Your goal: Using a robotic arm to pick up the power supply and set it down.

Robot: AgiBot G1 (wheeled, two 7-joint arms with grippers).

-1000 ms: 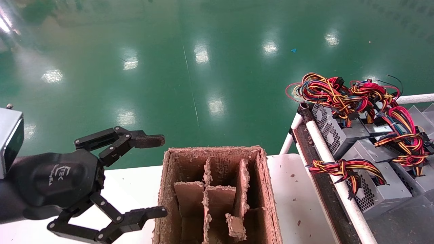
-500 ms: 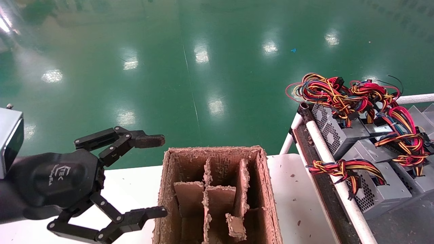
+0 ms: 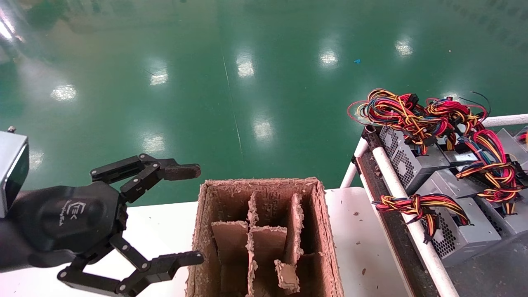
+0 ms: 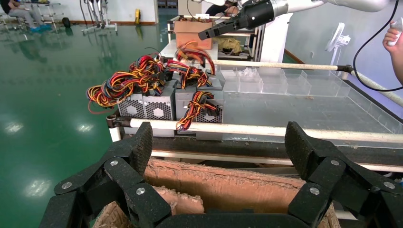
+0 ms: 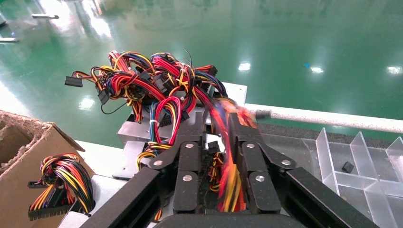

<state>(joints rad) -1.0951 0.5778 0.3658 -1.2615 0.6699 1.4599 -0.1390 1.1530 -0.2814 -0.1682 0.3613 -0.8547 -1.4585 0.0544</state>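
The power supply [image 3: 470,237] is a grey box with a mesh side, lying at the near end of the rack. Its banded wire bundle [image 3: 416,204] hangs over the white rail and also shows in the right wrist view [image 5: 62,180]. In the left wrist view the power supply [image 4: 210,115] sits behind that rail. My right gripper [image 5: 219,118] hangs above the units farther back, jaws close together on a blurred strand of red-orange wires [image 5: 228,175]. The left wrist view shows this right gripper [image 4: 206,34] high over the rack. My left gripper [image 3: 201,213] is open and empty beside the cardboard box.
A frayed cardboard box [image 3: 319,231] with inner dividers stands on the white table [image 3: 354,247]. Other grey units [image 3: 406,159] with bushy wire sprays [image 3: 412,109] fill the rack behind the white rail [image 3: 408,214]. A clear divided tray [image 5: 361,161] lies beyond. A person's hand [image 4: 394,42] is at the far side.
A bit of red wire has come into the head view at the right edge. The left arm and the units on the rack have not moved.
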